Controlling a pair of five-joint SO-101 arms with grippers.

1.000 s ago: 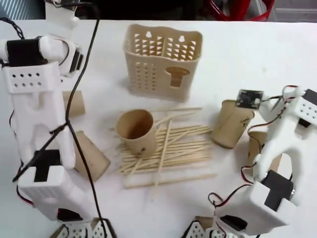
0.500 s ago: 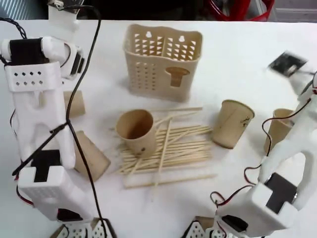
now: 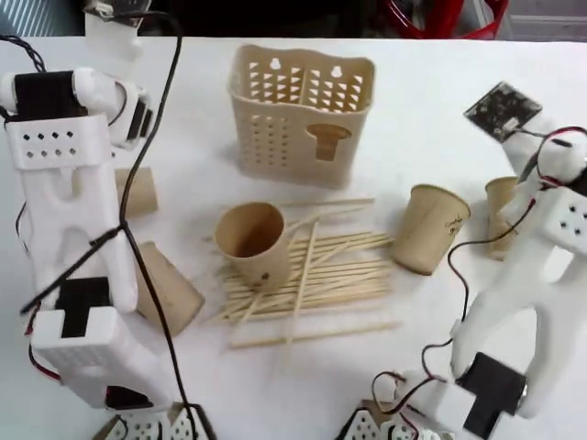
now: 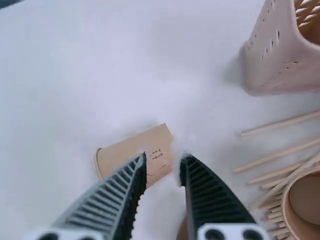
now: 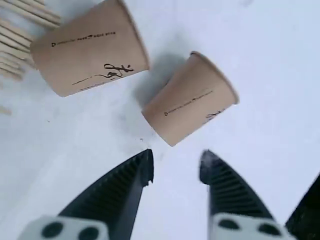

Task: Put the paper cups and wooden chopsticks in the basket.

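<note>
White table (image 3: 431, 101) strewn with chopsticks (image 3: 312, 275); basket (image 3: 301, 115) set behind. Left gripper (image 4: 162, 161) held spread over fallen cup (image 4: 125, 156); right gripper (image 5: 176, 155) held spread beside second cup (image 5: 190, 100), nothing pinched.

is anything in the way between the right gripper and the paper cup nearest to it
Nothing visible does. The right gripper is open, and just bare table lies between its fingertips and the nearest paper cup. The second cup sits apart, off to one side, not in the path.
</note>
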